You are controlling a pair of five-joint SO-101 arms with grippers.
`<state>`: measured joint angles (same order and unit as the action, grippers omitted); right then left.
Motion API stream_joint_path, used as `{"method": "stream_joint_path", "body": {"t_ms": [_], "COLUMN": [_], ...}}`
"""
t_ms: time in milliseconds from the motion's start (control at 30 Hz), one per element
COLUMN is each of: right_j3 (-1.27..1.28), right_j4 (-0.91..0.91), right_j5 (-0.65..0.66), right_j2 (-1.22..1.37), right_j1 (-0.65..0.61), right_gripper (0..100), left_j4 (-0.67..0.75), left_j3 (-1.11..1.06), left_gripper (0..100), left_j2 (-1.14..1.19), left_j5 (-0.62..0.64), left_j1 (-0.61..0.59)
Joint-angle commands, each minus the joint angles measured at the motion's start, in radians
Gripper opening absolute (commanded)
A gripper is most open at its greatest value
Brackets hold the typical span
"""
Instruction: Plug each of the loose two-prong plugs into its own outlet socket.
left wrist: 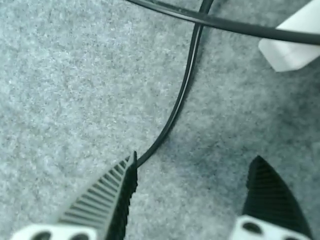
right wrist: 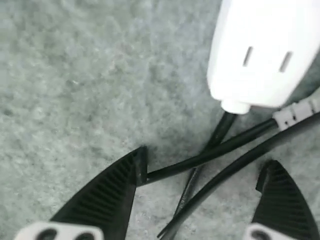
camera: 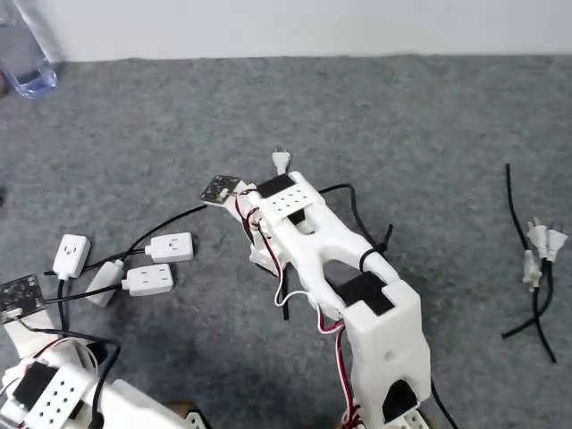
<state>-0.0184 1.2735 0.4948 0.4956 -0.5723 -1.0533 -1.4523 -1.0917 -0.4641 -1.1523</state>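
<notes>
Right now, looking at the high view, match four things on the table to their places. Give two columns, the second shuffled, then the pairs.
Things:
1 outlet sockets
2 bundle of plugs
3 single plug
4 clear container

Places:
A far left corner
B just beyond the middle arm
C right side
D left side, towards the front

Pairs: 1-D, 2-C, 3-B, 4-A

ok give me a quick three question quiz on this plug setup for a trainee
1. True or false: the right gripper has its fingers shut.
2. How many slots show on the white socket in the right wrist view? A one, B two, C four.
3. Fill in: the cables beside that socket are ____ in colour.
Key: 1 false; 2 B; 3 black.
</notes>
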Motion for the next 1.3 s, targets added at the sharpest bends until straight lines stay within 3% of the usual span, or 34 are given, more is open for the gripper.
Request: {"method": "stream_joint_path", "body": {"t_ms": [0, 100, 433, 567, 633, 833, 1033, 1267], "right_j3": [0.003, 0.003, -0.006, -0.029, -0.031, -0.029, -0.029, -0.028], "right_j4": [-0.005, -0.007, 0.001, 0.008, 0.012, 0.140, 0.289, 0.337], "right_j5": [0.015, 0.017, 0.017, 0.048, 0.060, 0.129, 0.276, 0.520], "right_j2": [-0.064, -0.068, -0.073, -0.076, -0.091, -0.249, -0.406, -0.432], "right_j1": [0.025, 0.038, 0.130, 0.168, 0.182, 0.220, 0.383, 0.700], "right_gripper": [21.7, 8.6, 8.4, 0.3, 1.7, 1.0, 1.0, 1.0], "left_j4": [0.017, 0.017, 0.018, 0.031, 0.031, 0.031, 0.031, 0.031], "left_j3": [0.004, 0.004, 0.004, 0.004, 0.004, 0.004, 0.004, 0.004], "left_gripper": [33, 33, 33, 33, 33, 33, 33, 33], "left_j2": [-0.012, -0.012, -0.012, -0.012, -0.012, -0.012, -0.012, -0.012], "left_j5": [-0.005, -0.005, -0.005, -0.005, -0.005, -0.005, -0.005, -0.005], "left_j1": [-0.003, -0.003, -0.002, -0.002, -0.002, -0.002, -0.002, -0.002]}}
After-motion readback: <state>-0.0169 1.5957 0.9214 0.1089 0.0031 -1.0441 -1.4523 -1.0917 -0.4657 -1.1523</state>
